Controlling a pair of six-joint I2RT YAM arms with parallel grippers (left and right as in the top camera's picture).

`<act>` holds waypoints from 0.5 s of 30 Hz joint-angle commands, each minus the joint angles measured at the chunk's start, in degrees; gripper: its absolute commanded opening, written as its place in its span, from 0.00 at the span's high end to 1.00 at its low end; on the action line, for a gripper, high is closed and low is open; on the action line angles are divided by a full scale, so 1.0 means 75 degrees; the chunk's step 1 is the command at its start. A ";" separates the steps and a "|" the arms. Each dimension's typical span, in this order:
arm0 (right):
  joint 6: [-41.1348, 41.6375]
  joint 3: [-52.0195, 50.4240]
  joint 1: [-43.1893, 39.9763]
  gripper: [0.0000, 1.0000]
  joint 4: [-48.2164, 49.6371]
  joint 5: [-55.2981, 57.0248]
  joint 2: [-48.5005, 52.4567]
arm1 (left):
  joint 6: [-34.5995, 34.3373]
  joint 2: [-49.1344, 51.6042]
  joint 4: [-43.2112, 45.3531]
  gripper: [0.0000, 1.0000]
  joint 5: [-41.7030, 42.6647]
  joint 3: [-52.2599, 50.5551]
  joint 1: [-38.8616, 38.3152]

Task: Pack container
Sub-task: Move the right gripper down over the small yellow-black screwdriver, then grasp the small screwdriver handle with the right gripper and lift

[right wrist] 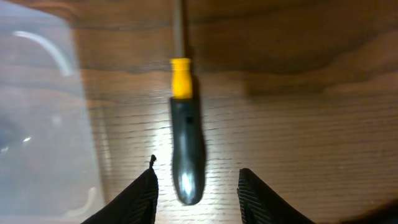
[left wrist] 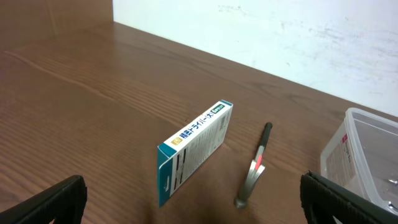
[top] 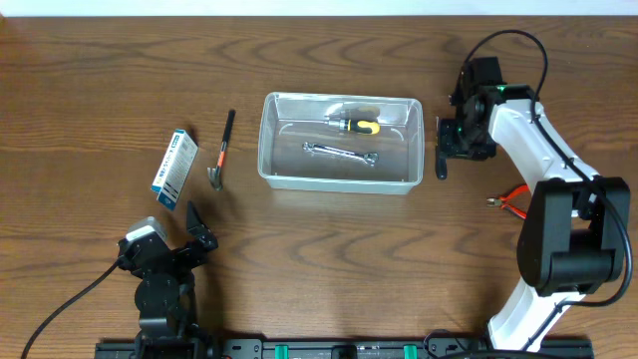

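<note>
Overhead view, nearest edge first. At 7 o'clock of the brown wooden table (top: 80, 80), the left gripper (top: 199, 229): black fingers parted, nothing between them. At 4 o'clock of the table, beside the right arm's white link, red-handled pliers (top: 510, 199) lying flat on the wood. Farther out on the left, at about 11 o'clock from the left gripper, a small blue-and-white cardboard box (top: 174, 165) resting on the wood. At its 3 o'clock and apart from it, a small hammer (top: 221, 150) with a black handle and an orange mark, head toward the near side. Mid-table, the clear rectangular plastic container (top: 267, 150) with rounded corners, standing rim up. Inside it, a silver wrench (top: 341, 154) on the floor and, at the wrench's 12 o'clock, a black-and-yellow-handled screwdriver (top: 357, 125). At 3 o'clock of the container, just off its wall, the right gripper (right wrist: 199, 173), pointed down over a second screwdriver (right wrist: 186, 143) with a black handle and yellow collar, lying flat on the table. Seen from the right wrist: fingers spread either side of that handle, not touching it, nothing grasped.
</note>
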 commanded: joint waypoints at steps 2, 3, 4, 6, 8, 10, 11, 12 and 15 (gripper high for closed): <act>-0.0140 -0.0023 -0.0093 0.59 0.0044 -0.0361 0.0274 | 0.0073 -0.0047 -0.0067 0.02 -0.0035 -0.0187 -0.0029; -0.0201 -0.0023 -0.0090 0.58 0.0073 -0.0446 0.0335 | 0.0073 -0.0047 -0.0067 0.02 -0.0038 -0.0187 -0.0029; -0.0251 -0.0020 -0.0082 0.59 0.0096 -0.0516 0.0388 | 0.0073 -0.0047 -0.0067 0.02 -0.0035 -0.0187 -0.0029; -0.0277 -0.0020 -0.0079 0.58 0.0137 -0.0597 0.0498 | 0.0073 -0.0047 -0.0067 0.02 -0.0035 -0.0187 -0.0029; -0.0277 -0.0020 -0.0079 0.58 0.0157 -0.0641 0.0595 | 0.0073 -0.0047 -0.0067 0.02 -0.0035 -0.0187 -0.0029; -0.0300 -0.0020 -0.0079 0.59 0.0166 -0.0670 0.0679 | 0.0073 -0.0047 -0.0067 0.02 -0.0035 -0.0187 -0.0029; -0.0300 -0.0020 -0.0079 0.59 0.0178 -0.0673 0.0726 | 0.0073 -0.0047 -0.0067 0.02 -0.0035 -0.0187 -0.0029; -0.0303 -0.0020 -0.0079 0.59 0.0178 -0.0673 0.0766 | 0.0073 -0.0047 -0.0067 0.01 -0.0035 -0.0187 -0.0029; -0.0399 -0.0020 -0.0079 0.59 0.0184 -0.0679 0.0839 | 0.0073 -0.0047 -0.0067 0.02 -0.0035 -0.0187 -0.0029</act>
